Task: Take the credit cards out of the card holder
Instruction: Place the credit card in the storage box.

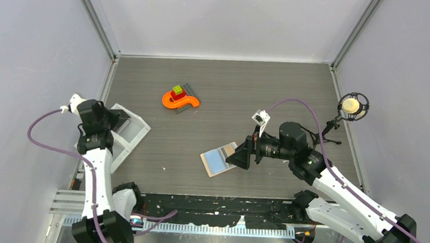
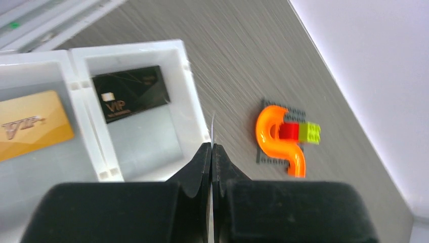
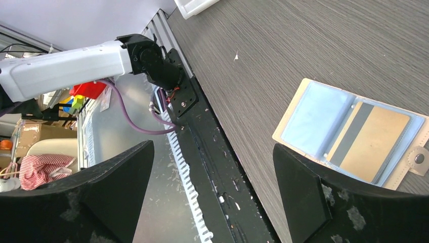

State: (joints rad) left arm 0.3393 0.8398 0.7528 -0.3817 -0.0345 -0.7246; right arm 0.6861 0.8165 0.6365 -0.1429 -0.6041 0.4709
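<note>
The card holder [image 1: 219,159] lies open on the table, pale blue inner faces up. In the right wrist view the card holder [image 3: 324,121] holds a gold card with a dark stripe [image 3: 374,144] in its right pocket. My right gripper [image 1: 242,155] is open and empty, hovering at the holder's right edge. A black card [image 2: 130,92] and an orange-yellow card [image 2: 30,124] lie in the white tray [image 2: 187,91]. My left gripper [image 2: 212,147] is shut at the tray's corner, with a thin pale card edge-on between its fingers.
The orange S-shaped toy [image 1: 180,99] with red and green bricks sits on a grey plate at the back centre. A round microphone on a stand [image 1: 353,106] is at the right wall. The black rail [image 1: 218,209] runs along the near edge.
</note>
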